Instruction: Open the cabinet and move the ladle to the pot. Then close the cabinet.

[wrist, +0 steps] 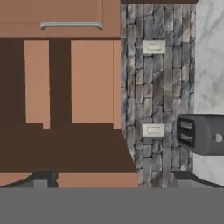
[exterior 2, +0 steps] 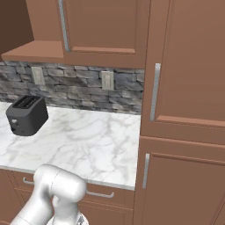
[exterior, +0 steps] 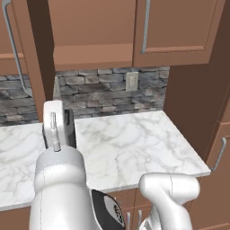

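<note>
Marble tabletop is stretching under the brown wooden cabinet in the upper part of both base views, one door swinging open at upper left. One black toaster and two wall outlets are showing. Fingertips are spreading wide apart along the bottom of the hand view.

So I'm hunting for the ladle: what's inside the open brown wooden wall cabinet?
Inside the open brown wooden wall cabinet, the hand view shows dark interior and bare panels, no ladle. The swung-out door hides part of it.

Brown wooden cabinet, grey-veined white marble counter, seemingly black toaster.
</note>
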